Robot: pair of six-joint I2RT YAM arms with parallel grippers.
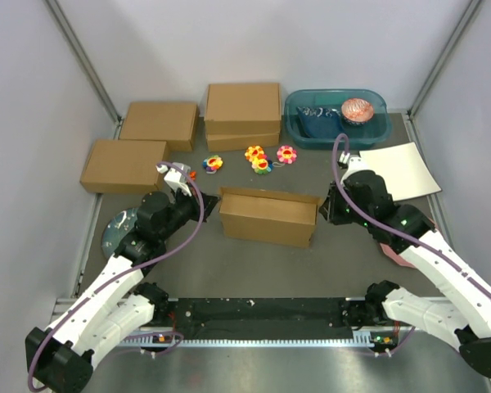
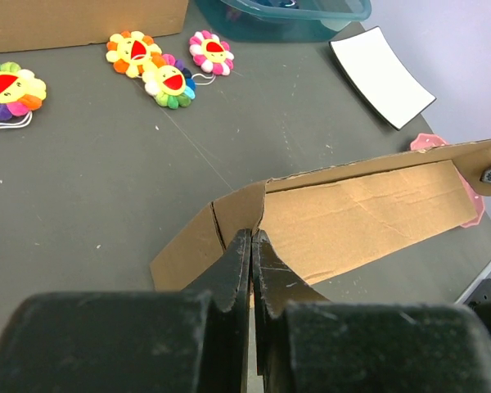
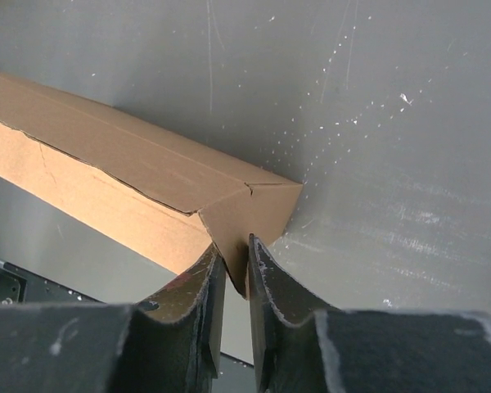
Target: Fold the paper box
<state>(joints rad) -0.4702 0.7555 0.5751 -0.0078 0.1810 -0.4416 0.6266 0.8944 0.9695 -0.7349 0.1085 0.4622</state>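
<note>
The paper box [image 1: 268,219] is held up over the middle of the table, a brown cardboard piece with one flap bent outward [image 2: 360,217]. My left gripper [image 1: 211,206] is at its left end, and its jaws [image 2: 252,239] are shut on the cardboard at the corner fold. At the right end, my right gripper [image 1: 327,210] has its fingers a narrow gap apart [image 3: 233,254], around the pointed corner of the end flap [image 3: 254,213]. The box hangs between the two grippers.
Ready-made brown boxes [image 1: 124,164] [image 1: 159,123] [image 1: 242,110] stand at the back left. Flower toys [image 1: 259,160] lie behind the box. A teal bin [image 1: 299,135] and a white sheet [image 1: 401,170] are at the back right, and a pink item [image 1: 397,252] lies under the right arm.
</note>
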